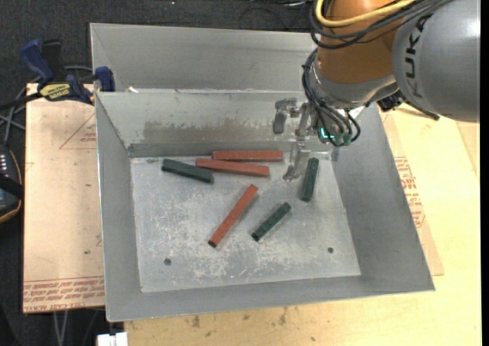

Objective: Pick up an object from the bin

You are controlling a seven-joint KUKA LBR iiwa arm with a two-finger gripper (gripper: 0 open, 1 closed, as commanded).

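Grey bin (191, 253) holds loose sticks (234, 215); the gripper (294, 171) is just beside the rightmost dark green stick (309, 181), open or closed I cannot tell.

Three bars lie along the back of the bin (114, 184): the left bar (187, 171), the middle bar (233, 167) and the rear bar (247, 156) (just behind the middle one). The tool (297, 169) hangs at their right end, with the steep bar (309, 179) just right of it. Nearer the front, the long diagonal bar (234, 215) lies left of the short diagonal bar (271, 221).
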